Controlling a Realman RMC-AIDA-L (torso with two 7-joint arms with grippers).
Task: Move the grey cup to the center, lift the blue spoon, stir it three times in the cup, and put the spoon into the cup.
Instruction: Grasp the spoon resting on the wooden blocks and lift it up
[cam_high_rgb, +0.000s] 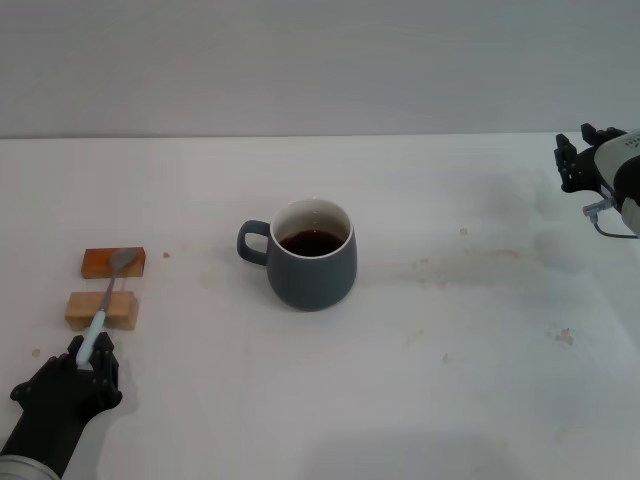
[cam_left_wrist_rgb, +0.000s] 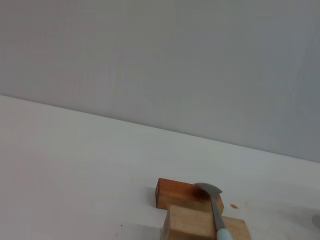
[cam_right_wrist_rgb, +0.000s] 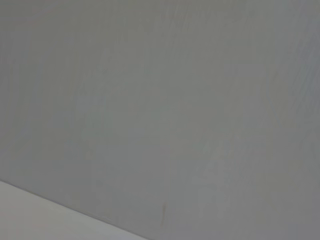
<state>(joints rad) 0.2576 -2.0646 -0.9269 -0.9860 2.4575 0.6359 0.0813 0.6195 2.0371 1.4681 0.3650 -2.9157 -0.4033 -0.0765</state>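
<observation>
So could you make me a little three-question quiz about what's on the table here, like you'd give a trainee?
1. True or false: the blue spoon lies across two wooden blocks.
2. What is inside the grey cup?
A. nothing
B. dark brown liquid
C. the spoon
3. Fill in: the gripper at the spoon's handle end is the ____ gripper; the right gripper hangs far off at the table's far right edge.

Key: 1 true, with its metal bowl on the orange-brown block and its handle over the tan one. 2 B. 3 left.
</observation>
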